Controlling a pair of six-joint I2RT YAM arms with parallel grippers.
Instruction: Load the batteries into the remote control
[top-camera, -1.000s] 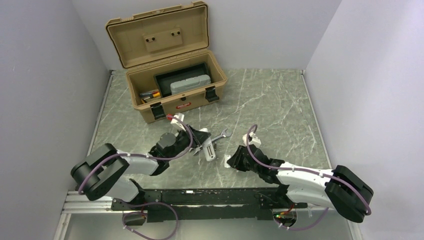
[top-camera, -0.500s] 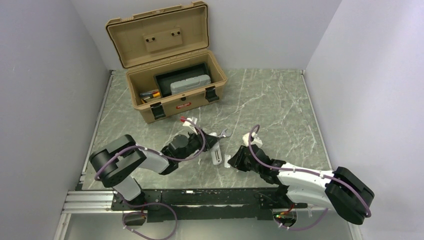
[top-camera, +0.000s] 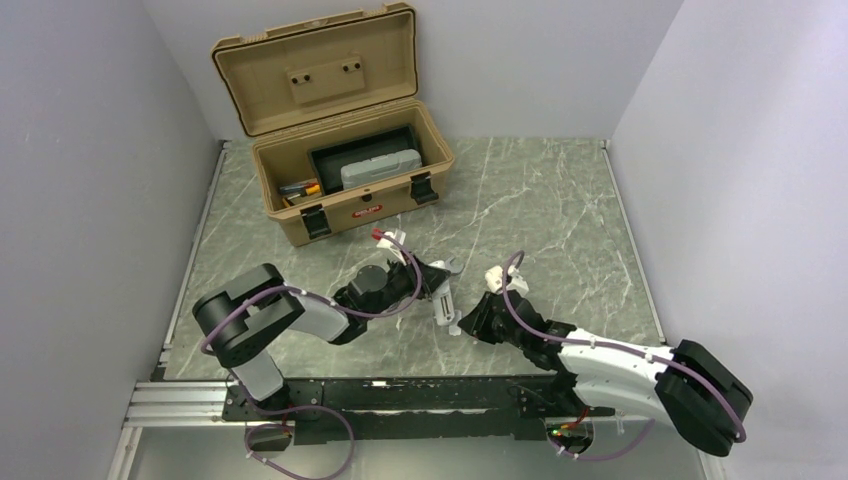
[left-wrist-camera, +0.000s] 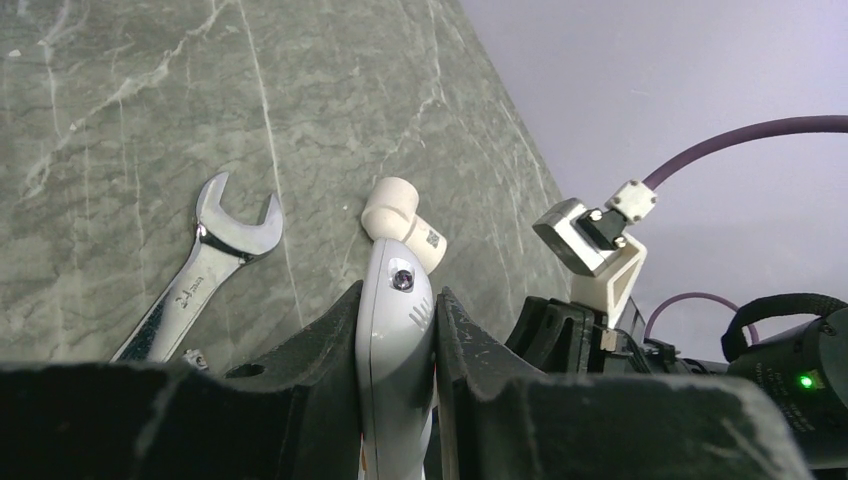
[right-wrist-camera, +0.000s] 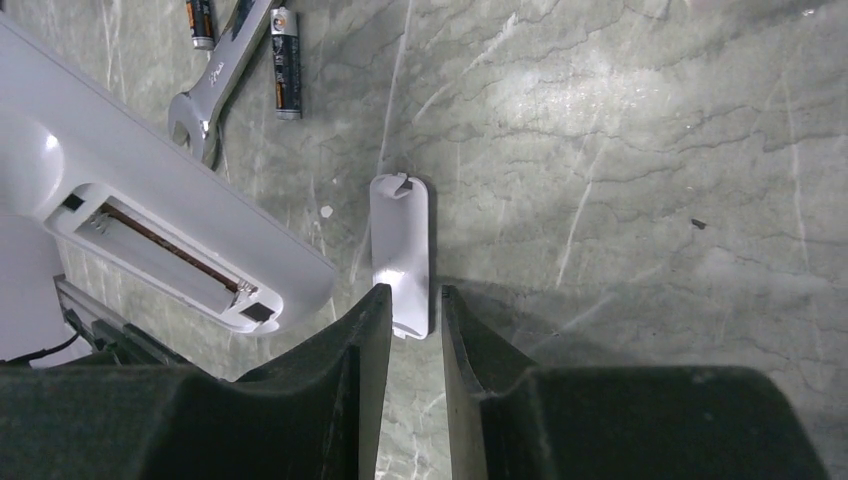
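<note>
Remote control (left-wrist-camera: 397, 335), nose outward (left tool (left-wrist-camera: 397, 303))

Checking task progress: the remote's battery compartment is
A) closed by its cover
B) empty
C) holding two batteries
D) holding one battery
B: the remote shows its open compartment bare, and two batteries lie loose by the wrench.
</note>
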